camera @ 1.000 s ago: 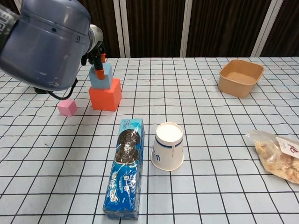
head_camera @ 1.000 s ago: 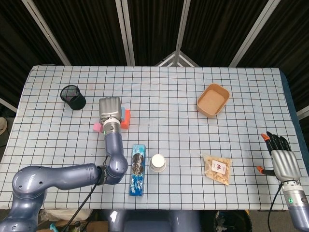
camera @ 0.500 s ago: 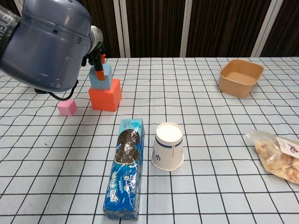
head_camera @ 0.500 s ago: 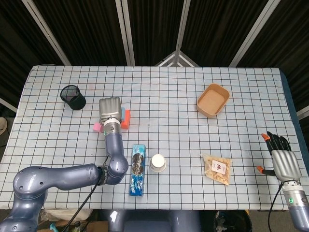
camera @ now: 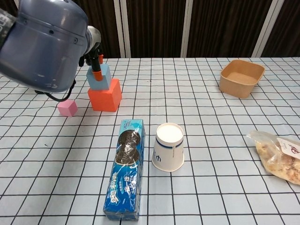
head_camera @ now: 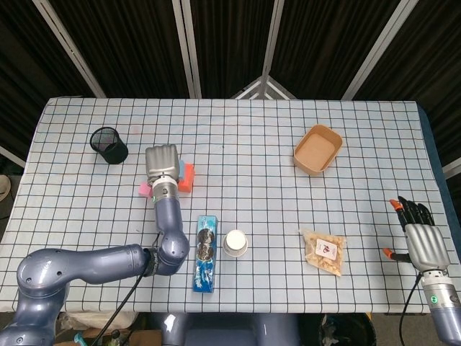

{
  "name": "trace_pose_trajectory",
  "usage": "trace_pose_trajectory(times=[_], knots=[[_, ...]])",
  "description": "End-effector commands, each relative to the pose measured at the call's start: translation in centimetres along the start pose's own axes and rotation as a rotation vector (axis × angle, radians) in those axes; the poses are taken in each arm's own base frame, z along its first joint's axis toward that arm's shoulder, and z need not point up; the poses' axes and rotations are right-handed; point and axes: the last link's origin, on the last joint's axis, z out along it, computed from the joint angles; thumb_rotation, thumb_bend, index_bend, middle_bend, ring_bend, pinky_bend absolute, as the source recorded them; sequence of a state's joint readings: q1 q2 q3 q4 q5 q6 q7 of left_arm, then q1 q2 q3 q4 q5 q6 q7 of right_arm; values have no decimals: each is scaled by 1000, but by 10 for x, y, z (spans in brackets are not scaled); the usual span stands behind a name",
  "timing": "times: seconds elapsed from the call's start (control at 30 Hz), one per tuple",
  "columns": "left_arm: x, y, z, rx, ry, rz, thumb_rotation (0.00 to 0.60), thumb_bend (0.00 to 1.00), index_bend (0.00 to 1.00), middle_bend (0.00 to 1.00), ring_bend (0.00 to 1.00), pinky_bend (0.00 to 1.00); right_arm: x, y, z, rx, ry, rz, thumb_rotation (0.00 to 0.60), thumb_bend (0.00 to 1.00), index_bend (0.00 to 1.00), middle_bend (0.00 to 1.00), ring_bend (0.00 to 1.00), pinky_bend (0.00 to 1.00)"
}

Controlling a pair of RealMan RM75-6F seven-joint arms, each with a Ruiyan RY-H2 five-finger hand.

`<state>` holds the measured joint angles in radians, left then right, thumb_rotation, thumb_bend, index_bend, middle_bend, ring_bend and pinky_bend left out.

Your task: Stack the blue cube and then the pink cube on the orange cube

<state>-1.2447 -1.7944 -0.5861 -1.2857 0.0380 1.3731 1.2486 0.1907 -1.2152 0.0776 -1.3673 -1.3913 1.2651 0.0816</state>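
The blue cube [camera: 102, 80] sits on top of the orange cube [camera: 105, 96], set toward its left side. My left hand [head_camera: 162, 164] hovers over both and grips the blue cube; an orange-tipped finger [camera: 96, 73] lies against its front face. In the head view the hand hides part of the blue cube, and only the right edge of the orange cube [head_camera: 189, 177] shows. The pink cube [camera: 67, 108] lies on the table just left of the stack, and it also shows beside my wrist as the pink cube [head_camera: 144, 189]. My right hand [head_camera: 420, 236] hovers open at the table's near right edge.
A black mesh cup [head_camera: 109, 145] stands behind and left of the stack. A blue cookie pack [camera: 125, 169] and an upturned paper cup [camera: 168, 146] lie in front. A brown bowl [head_camera: 317, 149] and a snack bag [head_camera: 324, 251] are on the right.
My left hand has shifted slightly left, and the blue cube has moved left with it on the orange cube. The right hand is unmoved.
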Motion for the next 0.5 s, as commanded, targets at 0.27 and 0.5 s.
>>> trace_pose_trajectory(times=[0.27, 0.5], knots=[[-4, 4, 0, -20, -6, 8, 600, 375, 346, 867, 695, 717, 0, 0, 1, -5, -5, 1, 600, 94, 0, 42, 34, 36], [-3, 5, -2, -27, -9, 18, 600, 375, 244, 865, 695, 717, 0, 1, 0, -9, -10, 2, 600, 94, 0, 43, 34, 36]])
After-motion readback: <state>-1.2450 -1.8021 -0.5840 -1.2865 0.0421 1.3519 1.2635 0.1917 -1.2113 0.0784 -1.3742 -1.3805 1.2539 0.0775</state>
